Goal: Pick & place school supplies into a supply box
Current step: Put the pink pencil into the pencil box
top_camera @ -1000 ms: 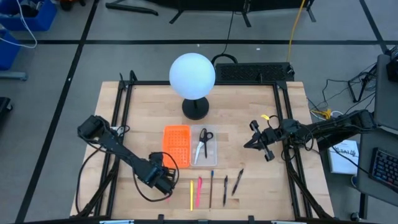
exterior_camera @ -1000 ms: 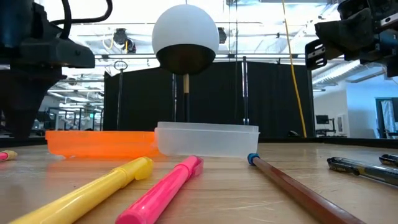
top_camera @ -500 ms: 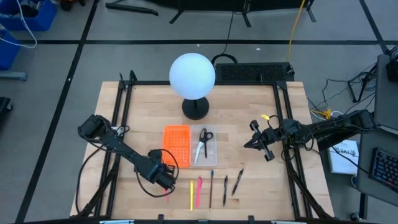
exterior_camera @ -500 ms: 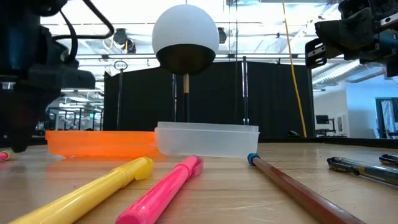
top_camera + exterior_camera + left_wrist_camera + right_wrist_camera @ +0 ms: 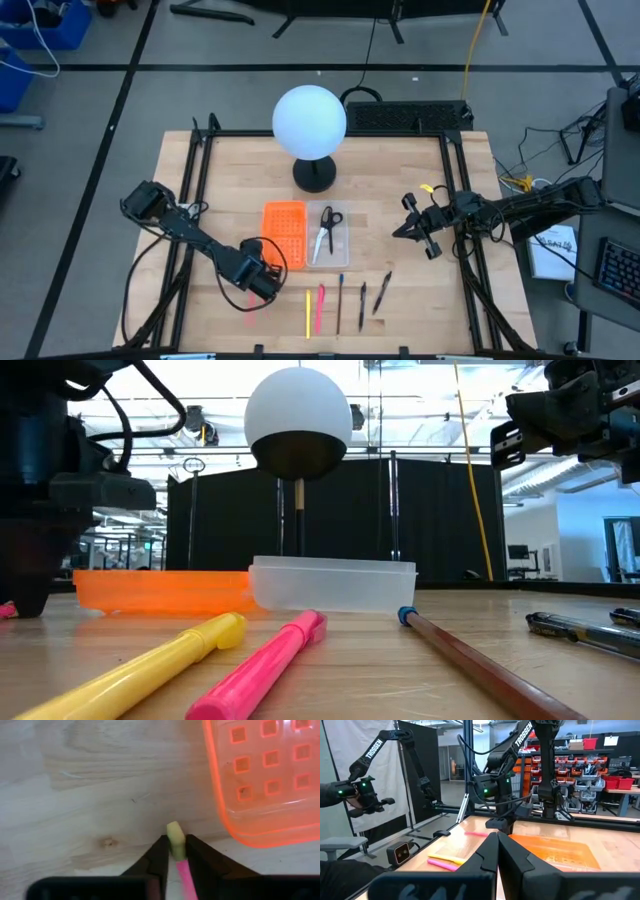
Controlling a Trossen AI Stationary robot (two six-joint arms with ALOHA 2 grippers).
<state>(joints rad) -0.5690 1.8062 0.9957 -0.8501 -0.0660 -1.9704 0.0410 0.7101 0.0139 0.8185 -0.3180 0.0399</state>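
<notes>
Bright overhead light, soft shadows; near markers [image 5: 200, 660] blurred.

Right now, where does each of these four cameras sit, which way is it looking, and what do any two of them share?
High: overhead, straight down; both arms, scissors in the supply box.
Low: table height, level across; markers, white globe lamp.
Left wrist: on the left arm, facing the table; left gripper pinching a pink pencil.
Right wrist: on the right arm, facing across; right gripper shut.
Shared: the lamp, high and low.
</notes>
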